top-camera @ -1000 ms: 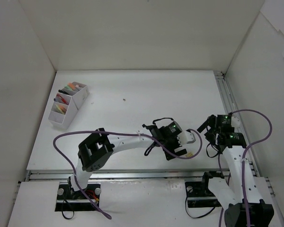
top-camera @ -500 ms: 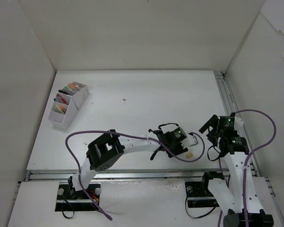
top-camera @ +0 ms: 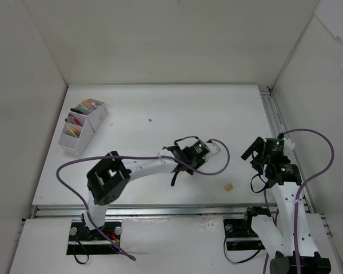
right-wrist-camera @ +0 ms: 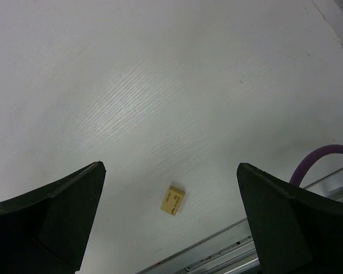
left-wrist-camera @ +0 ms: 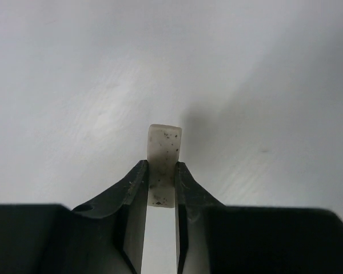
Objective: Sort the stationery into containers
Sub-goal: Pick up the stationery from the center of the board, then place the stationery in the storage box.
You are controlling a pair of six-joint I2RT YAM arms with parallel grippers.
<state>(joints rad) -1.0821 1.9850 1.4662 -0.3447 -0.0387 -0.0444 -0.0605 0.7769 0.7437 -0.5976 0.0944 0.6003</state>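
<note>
My left gripper [left-wrist-camera: 162, 165] is shut on a small whitish eraser [left-wrist-camera: 164, 149] with dark specks, which stands upright between the jaws above the table. In the top view this gripper [top-camera: 215, 147] hangs over the table's middle right. A tan eraser [top-camera: 229, 186] lies flat on the table near the front edge, apart from both grippers. It also shows in the right wrist view as a tan eraser [right-wrist-camera: 174, 200]. My right gripper [right-wrist-camera: 170, 166] is open and empty, above and right of it. The white organiser [top-camera: 74, 145] stands at the far left.
The organiser's compartments hold several pens and highlighters [top-camera: 87, 105]. A small dark speck [top-camera: 150, 120] lies on the table behind the left arm. A metal rail [top-camera: 271, 114] runs along the table's right edge, and white walls close in three sides.
My left gripper shut on the whitish eraser, then drew back left, away from the tan eraser. The right arm hardly shifted.
</note>
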